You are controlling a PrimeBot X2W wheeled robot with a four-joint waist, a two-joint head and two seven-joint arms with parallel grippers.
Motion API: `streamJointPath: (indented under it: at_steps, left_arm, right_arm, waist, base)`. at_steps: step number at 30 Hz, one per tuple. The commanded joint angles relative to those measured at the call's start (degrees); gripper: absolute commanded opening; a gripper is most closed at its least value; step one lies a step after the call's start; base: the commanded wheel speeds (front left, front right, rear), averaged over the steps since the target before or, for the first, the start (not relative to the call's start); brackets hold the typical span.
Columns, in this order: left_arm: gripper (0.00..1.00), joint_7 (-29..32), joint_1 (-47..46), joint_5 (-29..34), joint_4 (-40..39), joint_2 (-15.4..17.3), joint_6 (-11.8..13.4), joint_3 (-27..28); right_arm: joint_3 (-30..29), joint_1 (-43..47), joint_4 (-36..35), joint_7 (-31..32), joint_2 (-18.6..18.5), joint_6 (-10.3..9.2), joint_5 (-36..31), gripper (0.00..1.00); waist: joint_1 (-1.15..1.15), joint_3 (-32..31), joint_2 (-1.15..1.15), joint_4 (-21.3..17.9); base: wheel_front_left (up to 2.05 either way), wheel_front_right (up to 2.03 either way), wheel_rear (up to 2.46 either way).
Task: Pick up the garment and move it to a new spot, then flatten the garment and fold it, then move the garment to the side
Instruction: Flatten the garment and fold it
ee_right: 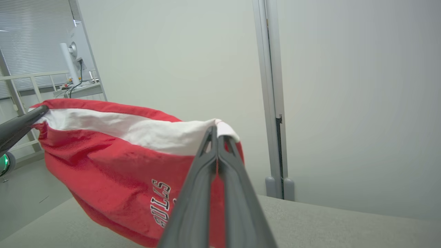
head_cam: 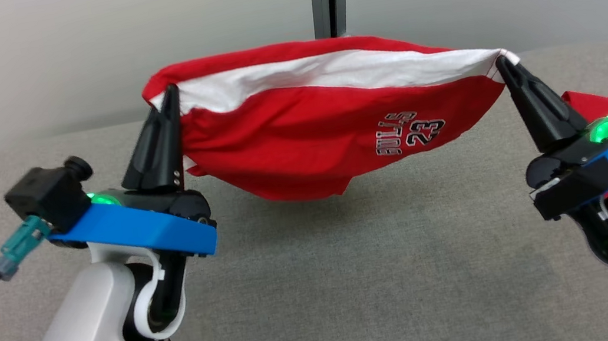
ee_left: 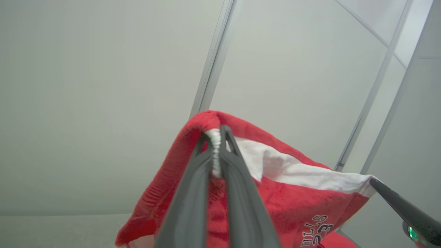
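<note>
A red fabric garment (head_cam: 304, 129) with a white band and a printed 23 hangs stretched between two grippers above the grey cloth-covered table (head_cam: 355, 282), sagging in the middle. The left gripper (head_cam: 171, 91), its long dark fingers pressed together, pinches the garment's left top corner. The right gripper (head_cam: 500, 62) pinches the right corner likewise. More red cloth (head_cam: 583, 101) lies behind the right gripper.

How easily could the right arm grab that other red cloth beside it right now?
Probably not yet: the right gripper is shut on a leg-hem corner of the red shorts, so it is occupied, though the red cloth lies close beside its wrist.
</note>
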Motion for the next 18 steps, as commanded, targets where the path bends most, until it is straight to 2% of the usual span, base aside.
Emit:
streamJointPath:
  at_steps: [1, 5, 10, 14, 18]
  left_arm:
    - [0.00, 1.4, 0.0, -0.7, -3.2, 1.1, 1.0, 0.8]
    - [0.00, 5.7, -0.2, -1.9, -12.6, 4.2, 3.4, 2.4]
    - [0.00, 12.6, -1.3, -4.7, -22.3, 7.6, 6.0, 4.1]
    - [0.00, 17.3, -3.0, -4.2, -24.5, 10.5, 7.3, 3.8]
    - [0.00, 20.6, -5.5, -4.0, -22.5, 11.1, 6.8, 2.5]
  right_arm:
    - [-2.1, 2.2, -3.5, 1.0, -0.6, 0.01, -0.9, 0.00]
    - [-8.7, 7.1, -14.4, 4.9, -0.3, 0.01, -3.7, 0.00]
    - [-17.3, 12.5, -28.8, 11.8, 2.3, 0.01, -6.9, 0.00]
    - [-21.2, 14.5, -36.4, 17.4, 4.6, 0.01, -9.3, 0.00]
    - [-22.2, 14.3, -37.9, 21.3, 6.5, 0.01, -10.4, 0.00]
  waist:
    - [0.01, -1.6, 0.00, -0.9]
    - [0.01, -3.7, 0.00, -1.7]
    - [0.01, -4.7, 0.00, -2.6]
    - [0.01, -4.2, 0.00, -3.3]
    - [0.01, -1.9, 0.00, -3.9]
  base:
    - [0.00, 0.00, 0.00]
    - [0.00, 0.00, 0.00]
    - [0.00, 0.00, 0.00]
    - [0.00, 0.00, 0.00]
    - [0.00, 0.00, 0.00]
